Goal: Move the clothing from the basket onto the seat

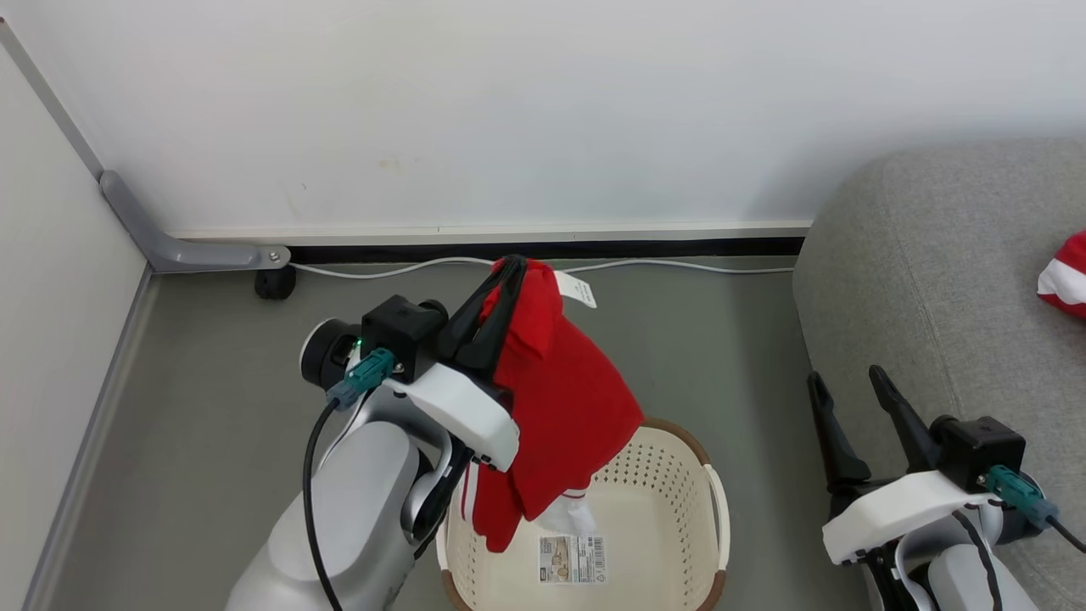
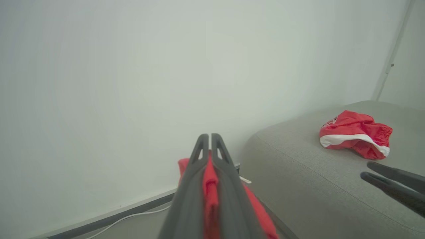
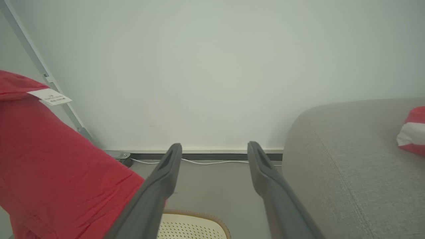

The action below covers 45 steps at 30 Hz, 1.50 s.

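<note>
Beneath the left pincer (image 1: 512, 265) stands the basket (image 1: 719, 509). That pincer is clamped shut on a bunched fold of a red garment (image 1: 568, 399), which hangs limp below it: light, soft, apt to snag, so the gathered top looks the right hold. To its right the right pincer (image 1: 844, 378) gapes empty at the edge of the seat (image 1: 925, 255); the second garment (image 1: 1065, 276) lies farther along it.

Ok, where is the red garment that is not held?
The loose garment lies on the grey sofa, at the head view's right edge, beyond the right gripper.
</note>
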Tool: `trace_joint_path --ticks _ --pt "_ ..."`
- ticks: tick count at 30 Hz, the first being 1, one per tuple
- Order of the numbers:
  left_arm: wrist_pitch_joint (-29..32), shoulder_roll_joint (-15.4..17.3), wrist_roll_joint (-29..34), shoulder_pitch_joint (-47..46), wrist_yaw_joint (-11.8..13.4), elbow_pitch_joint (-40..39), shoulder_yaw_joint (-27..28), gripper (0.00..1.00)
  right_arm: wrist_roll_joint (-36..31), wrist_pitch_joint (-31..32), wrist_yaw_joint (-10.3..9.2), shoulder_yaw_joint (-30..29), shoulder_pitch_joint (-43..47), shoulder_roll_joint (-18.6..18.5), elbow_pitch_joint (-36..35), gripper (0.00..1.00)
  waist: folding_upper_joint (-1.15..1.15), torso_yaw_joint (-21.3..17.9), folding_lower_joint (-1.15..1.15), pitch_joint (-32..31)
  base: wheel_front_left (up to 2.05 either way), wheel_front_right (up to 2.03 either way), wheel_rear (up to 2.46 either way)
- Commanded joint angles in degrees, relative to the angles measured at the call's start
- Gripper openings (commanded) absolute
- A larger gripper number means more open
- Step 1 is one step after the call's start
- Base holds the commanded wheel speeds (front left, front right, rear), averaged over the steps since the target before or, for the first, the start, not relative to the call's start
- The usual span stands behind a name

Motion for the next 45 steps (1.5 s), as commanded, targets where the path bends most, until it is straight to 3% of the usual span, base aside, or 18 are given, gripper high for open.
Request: trace_joint_path --ticks 1,24,31,39,45 --pt "-0.8 0.7 0.3 -3.5 -0.5 -2.6 1.5 0.0 -0.2 -0.3 0.17 1.1 -0.3 -0.1 -1.0 1.0 0.0 -0.1 0.0 0.0 0.0 0.0 0.0" --pt "0.3 -0.1 -0.8 -7.8 -0.1 -8.4 -4.7 0.0 0.8 -0.3 0.17 3.9 -1.4 -0.8 -1.4 1.0 0.0 -0.4 0.0 1.3 0.0 0.0 0.0" --pt "0.1 -0.2 -1.4 -7.4 -0.2 -9.2 -7.2 0.0 4.8 -0.3 0.17 17.0 -6.3 -8.0 -3.1 1.0 0.0 0.3 0.0 2.0 0.0 0.0 0.0" --pt "-0.2 -0.2 -1.8 -7.6 -0.2 -9.7 -9.7 0.0 14.6 -0.3 0.17 37.6 -17.1 -19.8 -2.4 1.0 0.0 1.4 0.0 2.5 0.0 0.0 0.0" --pt "-0.3 -0.2 -2.2 -8.3 0.0 -10.6 -12.4 0.0 23.6 0.8 0.17 53.5 -26.2 -26.3 -3.6 1.0 0.0 2.4 0.0 2.9 0.0 0.0 0.0"
